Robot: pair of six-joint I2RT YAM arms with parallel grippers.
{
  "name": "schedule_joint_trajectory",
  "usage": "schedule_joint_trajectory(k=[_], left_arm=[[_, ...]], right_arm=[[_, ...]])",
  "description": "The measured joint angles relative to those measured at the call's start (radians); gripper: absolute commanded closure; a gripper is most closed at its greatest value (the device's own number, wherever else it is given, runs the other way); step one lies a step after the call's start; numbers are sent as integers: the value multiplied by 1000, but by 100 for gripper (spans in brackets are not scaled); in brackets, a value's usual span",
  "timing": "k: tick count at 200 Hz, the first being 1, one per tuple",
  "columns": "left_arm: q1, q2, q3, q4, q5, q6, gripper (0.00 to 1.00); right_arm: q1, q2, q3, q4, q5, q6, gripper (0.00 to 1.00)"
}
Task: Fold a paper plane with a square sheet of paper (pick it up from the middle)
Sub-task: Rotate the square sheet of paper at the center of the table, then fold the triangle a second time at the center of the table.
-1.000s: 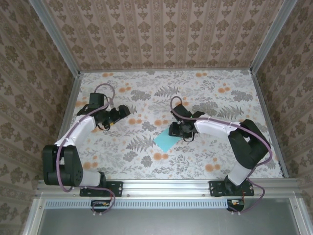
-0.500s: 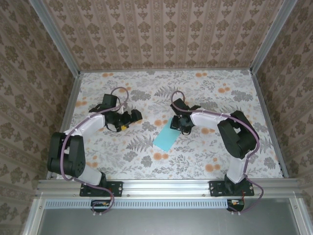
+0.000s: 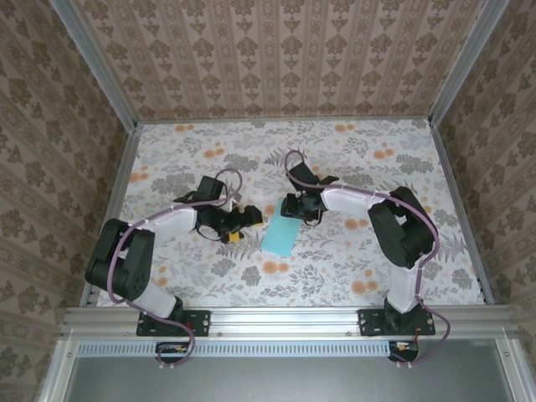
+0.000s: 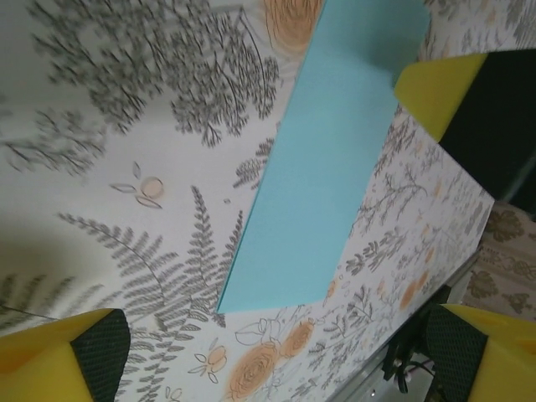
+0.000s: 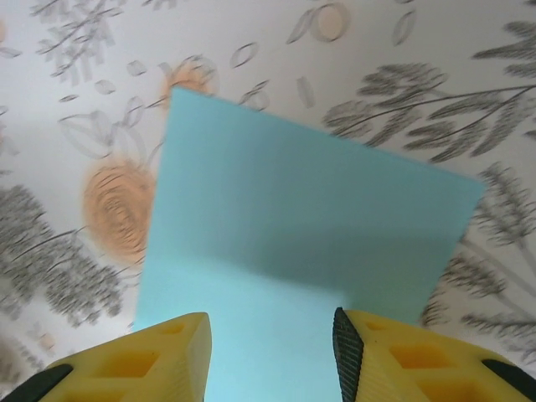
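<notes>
The square sheet of paper [image 3: 280, 230] is turquoise and lies near the table's middle, slanting from upper right to lower left. My right gripper [image 3: 295, 208] stands over its far end. In the right wrist view the yellow fingertips [image 5: 180, 352] rest on the sheet [image 5: 310, 218] with a clear gap between them. The paper spans that gap and a soft shadow crosses it. My left gripper [image 3: 241, 221] is just left of the sheet, wide open and not touching it. The left wrist view shows the sheet [image 4: 327, 184] ahead of the left gripper [image 4: 280, 368], with a right finger [image 4: 435, 88] at the sheet's edge.
The floral tablecloth [image 3: 352, 268] covers the table. Patterned walls and metal posts [image 3: 117, 159] close in the left, back and right sides. An aluminium rail [image 3: 276, 318] with both arm bases runs along the near edge.
My left arm has swung right, close to the sheet. My right gripper has shifted up and left, dragging and turning the sheet, which now looks narrower and longer. The right jaws have narrowed slightly.
</notes>
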Motion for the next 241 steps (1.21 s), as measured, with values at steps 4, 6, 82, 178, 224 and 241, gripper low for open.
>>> schedule_joint_trajectory(k=[4, 6, 82, 178, 224, 241], left_arm=[[-9, 0, -2, 4, 2, -7, 8], [-12, 0, -3, 7, 2, -9, 8], [-73, 39, -11, 70, 29, -79, 11], [-105, 63, -11, 86, 32, -89, 11], [-125, 79, -11, 85, 32, -89, 11], [-128, 80, -11, 85, 31, -89, 11]], right_arm=[[4, -3, -2, 3, -3, 3, 56], [6, -5, -2, 4, -6, 3, 56], [9, -13, -58, 45, -38, 48, 57], [-54, -17, -126, 127, -140, 101, 58], [-60, -17, -132, 135, -159, 110, 59], [-61, -17, -135, 140, -164, 112, 59]])
